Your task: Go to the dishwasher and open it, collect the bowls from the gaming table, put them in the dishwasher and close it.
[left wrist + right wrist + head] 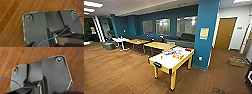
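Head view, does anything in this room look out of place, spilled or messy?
One thing: the yellow-legged table by the blue pillar has colourful items scattered at its far end, too blurred to identify. Nothing looks spilled on the wooden floor.

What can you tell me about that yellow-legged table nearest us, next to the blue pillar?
The table has a white top, yellow sides and four yellow legs with dark feet, standing level on the wooden floor. A dark fitting sits at its near end. Colourful items, red, orange and purplish, lie on the far half of the top; I cannot tell what they are. Its far corner stands close to the blue pillar, though contact is unclear. Two plain wooden tables stand behind it.
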